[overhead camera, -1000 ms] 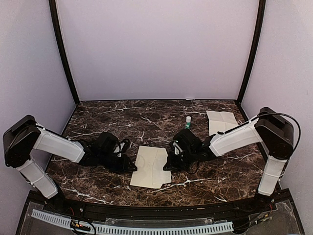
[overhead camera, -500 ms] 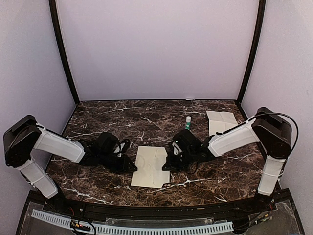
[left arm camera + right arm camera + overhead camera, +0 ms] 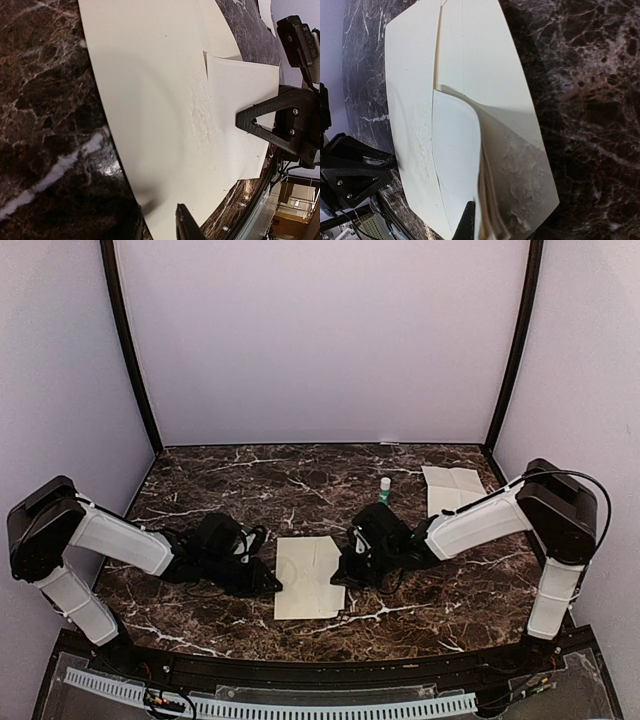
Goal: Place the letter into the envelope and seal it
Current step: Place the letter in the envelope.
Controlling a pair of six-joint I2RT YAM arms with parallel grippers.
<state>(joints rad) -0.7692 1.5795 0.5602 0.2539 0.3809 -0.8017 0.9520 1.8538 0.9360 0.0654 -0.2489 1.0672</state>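
On the dark marble tabletop (image 3: 250, 480), a small green bottle (image 3: 384, 490) stands upright just behind the right wrist, between the envelope (image 3: 308, 580) and the letter (image 3: 455, 485). The letter lies flat at the far right, well apart from the envelope, and the right forearm (image 3: 480, 520) crosses in front of its near edge.

The envelope lies in the middle near the front edge, between the two tools. The right tool (image 3: 343, 577) is clenched on the envelope's right side, where the right wrist view shows an upper paper layer curling up to the finger. The left tool (image 3: 272, 585) sits at the envelope's left edge. Whether it grips the paper cannot be told.

A second ago the envelope lay slanted. Now it sits squarer to the tabletop's front edge, with both tools drawn in closer to it.
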